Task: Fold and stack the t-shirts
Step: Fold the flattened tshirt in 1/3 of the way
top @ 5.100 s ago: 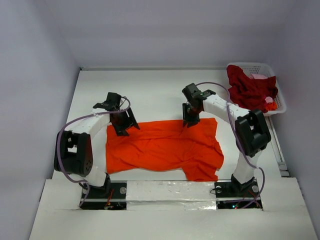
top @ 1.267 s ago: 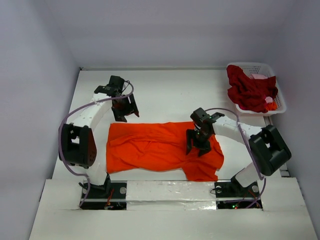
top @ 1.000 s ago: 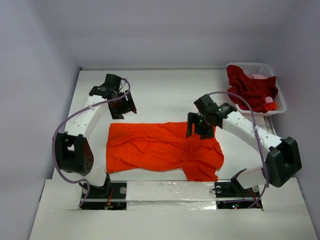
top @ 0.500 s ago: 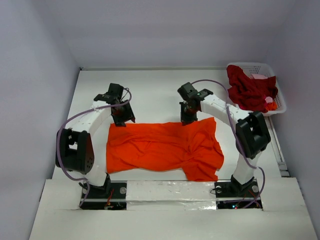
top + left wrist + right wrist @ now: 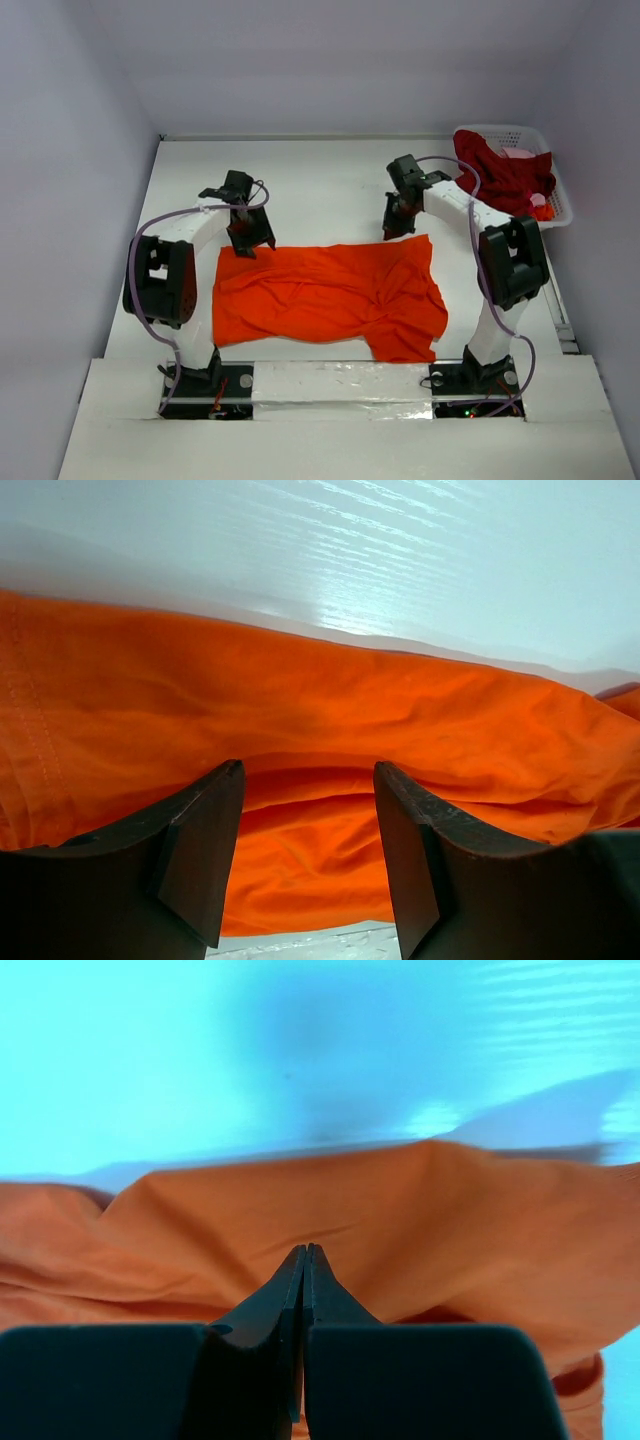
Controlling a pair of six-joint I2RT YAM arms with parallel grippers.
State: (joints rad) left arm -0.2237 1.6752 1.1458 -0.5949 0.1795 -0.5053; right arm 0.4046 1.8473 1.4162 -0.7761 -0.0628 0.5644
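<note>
An orange-red t-shirt (image 5: 325, 295) lies spread, seemingly awaiting its first fold, with the left gripper (image 5: 307, 780) jaws open over the far hem and the right gripper (image 5: 303, 1257) jaws closed, apparently empty; both likely need corner grips next.

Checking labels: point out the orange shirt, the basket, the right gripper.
orange shirt (image 5: 320, 295): top view, middle of the cloth.
basket (image 5: 512, 131): top view, far rim.
right gripper (image 5: 303, 1252): right wrist view, between the shut fingertips.

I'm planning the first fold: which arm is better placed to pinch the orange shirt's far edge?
Probably left: the left gripper hangs open over the orange shirt by its far edge, ready to close. The right gripper is shut and must reopen first.
</note>
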